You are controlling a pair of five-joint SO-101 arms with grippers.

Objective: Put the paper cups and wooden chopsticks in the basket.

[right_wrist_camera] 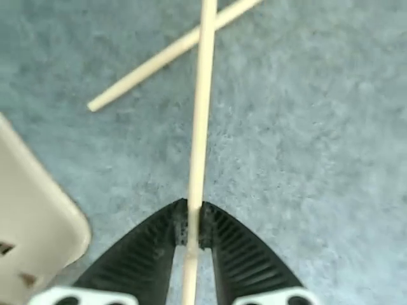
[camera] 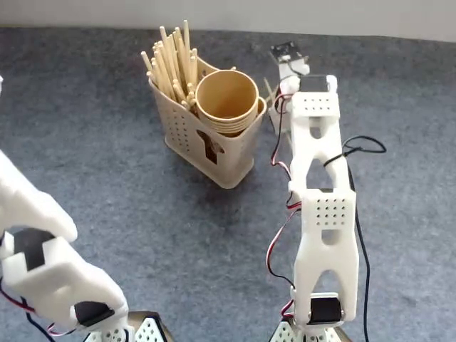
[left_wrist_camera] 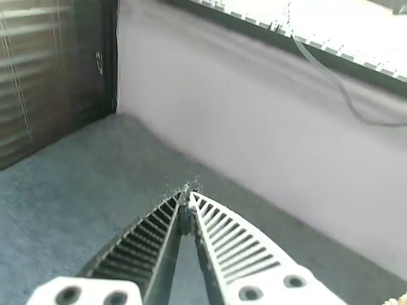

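Note:
A cream perforated basket [camera: 214, 153] stands at the back of the grey carpet. It holds a bundle of wooden chopsticks [camera: 171, 60] and a stack of paper cups [camera: 226, 100]. My right arm [camera: 317, 142] stretches to just right of the basket. My right gripper [right_wrist_camera: 193, 222] is shut on a single chopstick [right_wrist_camera: 202, 114], which runs out past the fingertips over the carpet. A second chopstick [right_wrist_camera: 152, 63] lies on the carpet beyond, crossing under the held one. The basket's corner [right_wrist_camera: 38, 216] is close beside the gripper. My left gripper [left_wrist_camera: 186, 194] is shut with nothing in it, raised and pointing at the wall.
My left arm [camera: 50, 263] is folded back at the near left edge of the carpet. A pale wall [left_wrist_camera: 267, 121] and a dark cabinet [left_wrist_camera: 51, 70] border the carpet. Open carpet [camera: 107, 178] lies left of and in front of the basket.

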